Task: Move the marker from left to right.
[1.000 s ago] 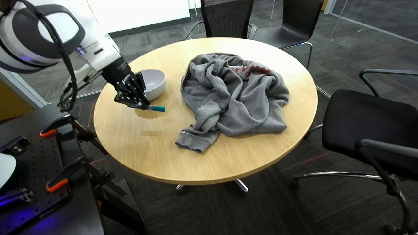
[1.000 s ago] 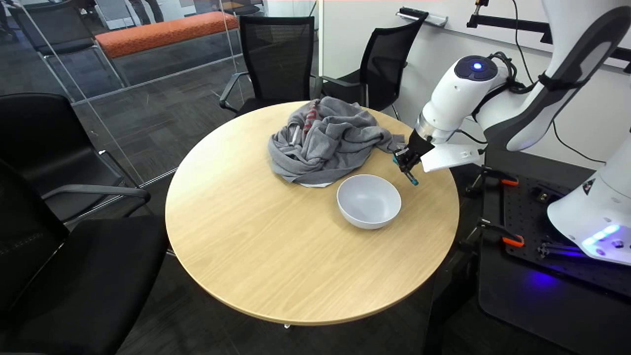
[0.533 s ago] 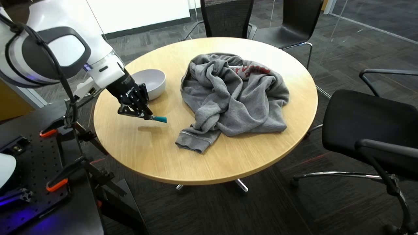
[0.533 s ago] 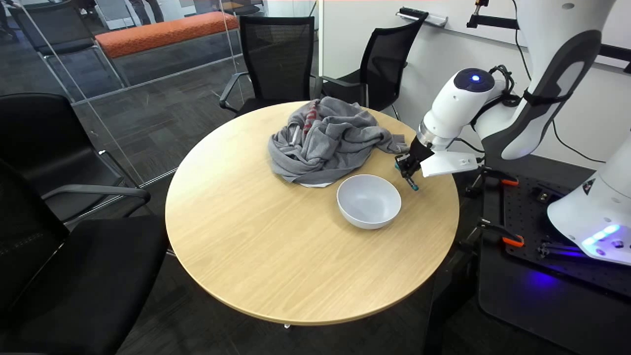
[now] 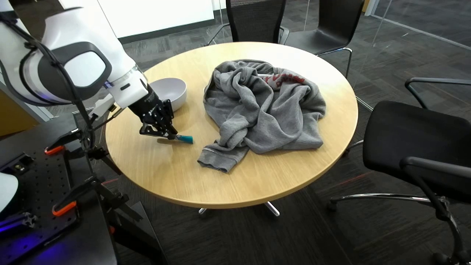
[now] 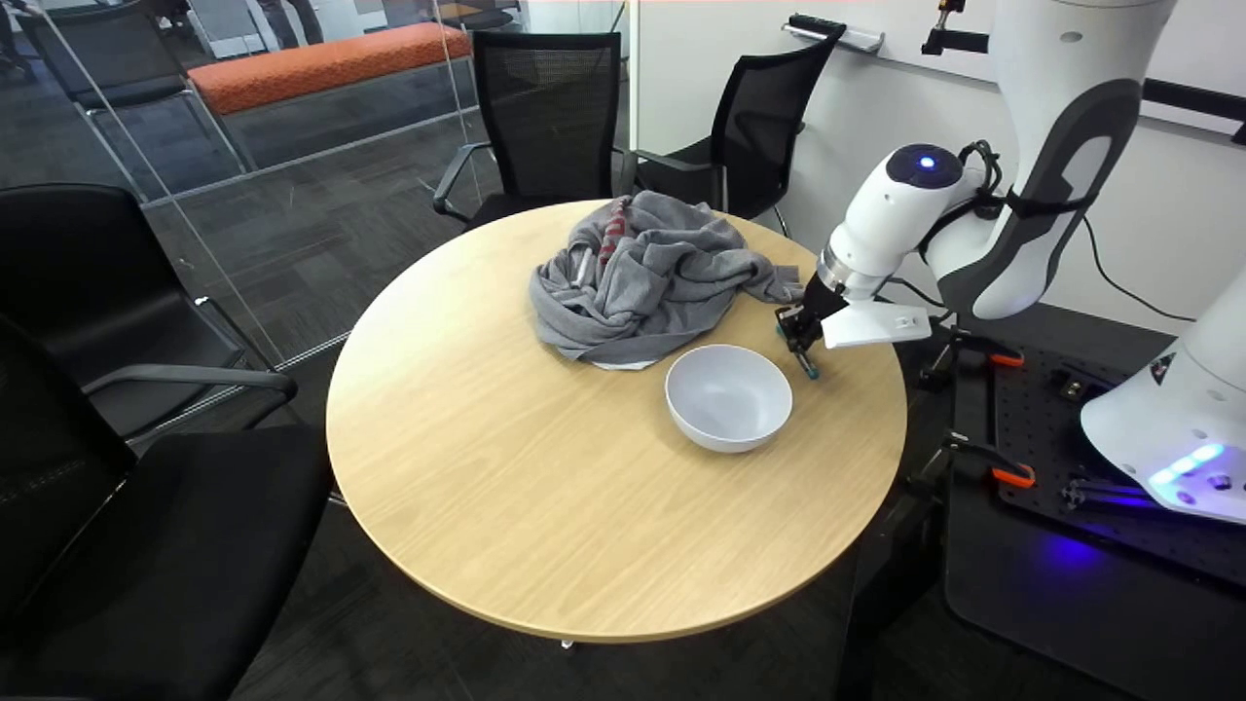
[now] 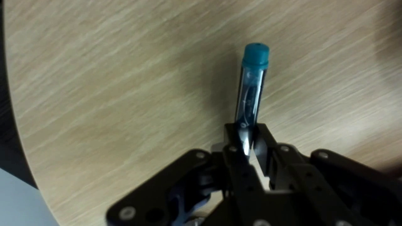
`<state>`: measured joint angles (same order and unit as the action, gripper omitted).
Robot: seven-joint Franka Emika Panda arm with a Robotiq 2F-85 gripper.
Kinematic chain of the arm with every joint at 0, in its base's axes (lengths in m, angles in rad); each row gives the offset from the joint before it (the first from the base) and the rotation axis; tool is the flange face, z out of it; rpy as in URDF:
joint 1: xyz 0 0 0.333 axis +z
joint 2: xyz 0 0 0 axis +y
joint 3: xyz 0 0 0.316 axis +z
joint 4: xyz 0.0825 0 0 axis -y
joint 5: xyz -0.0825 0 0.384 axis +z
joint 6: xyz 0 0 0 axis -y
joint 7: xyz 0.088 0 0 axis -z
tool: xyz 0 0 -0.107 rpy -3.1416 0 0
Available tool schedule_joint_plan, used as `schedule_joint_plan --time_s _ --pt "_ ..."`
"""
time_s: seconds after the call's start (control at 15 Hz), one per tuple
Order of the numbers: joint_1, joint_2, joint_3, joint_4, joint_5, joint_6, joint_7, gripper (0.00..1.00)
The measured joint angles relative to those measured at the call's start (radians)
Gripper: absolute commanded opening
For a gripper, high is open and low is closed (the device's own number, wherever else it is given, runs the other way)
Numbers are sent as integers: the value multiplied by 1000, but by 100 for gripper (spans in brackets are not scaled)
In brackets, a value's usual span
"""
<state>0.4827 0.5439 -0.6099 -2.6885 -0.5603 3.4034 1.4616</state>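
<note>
A gripper (image 7: 246, 135) pinched a marker (image 7: 250, 94) right of centre in the wrist view, while a bowl (image 5: 173, 90) sat on the table (image 5: 276, 175), upper left in an exterior view.

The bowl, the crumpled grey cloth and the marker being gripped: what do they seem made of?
Bowl: plastic or ceramic, unclear which; soft, even shading suggests a satin finish.
Grey cloth: matte, probably sweatshirt fabric, given its thick, soft folds.
Marker: probably plastic; bright streaks along its barrel suggest gloss.
</note>
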Motion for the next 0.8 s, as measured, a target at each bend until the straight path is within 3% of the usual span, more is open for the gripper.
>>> schedule_joint_plan --time_s 0.13,0.53,0.6,0.8 --pt "-4 4 2 7 1 0 0 49" --pt "-4 6 4 12 3 0 0 95" --pt "-4 6 4 12 4 0 0 99" --pt "2 5 0 12 15 0 0 100"
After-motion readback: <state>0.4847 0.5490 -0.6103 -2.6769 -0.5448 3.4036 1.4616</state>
